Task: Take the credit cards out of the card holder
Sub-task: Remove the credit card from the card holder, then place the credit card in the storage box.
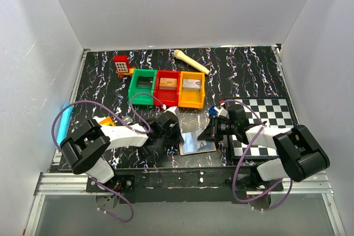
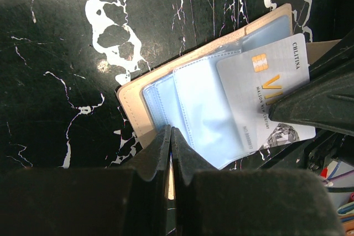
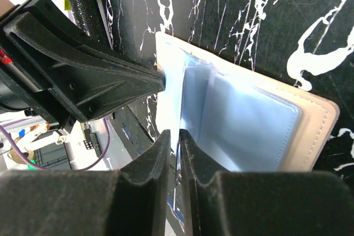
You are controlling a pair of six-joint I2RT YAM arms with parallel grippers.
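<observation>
Open card holder (image 1: 193,145) lay on bench (image 1: 249,75), near front edge. The left gripper (image 2: 170,136) was closed, tips at its rim; right gripper (image 3: 178,139) pinched the credit card (image 2: 265,98). Risk: thin pinch could slip, or holder drag along if unpinned.

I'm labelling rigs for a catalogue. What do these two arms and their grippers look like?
The left arm and right arm have white links between bulky black joint housings, each with a looping purple cable. The left gripper and right gripper are matte black, with two fingers tapering to blunt tips.
</observation>
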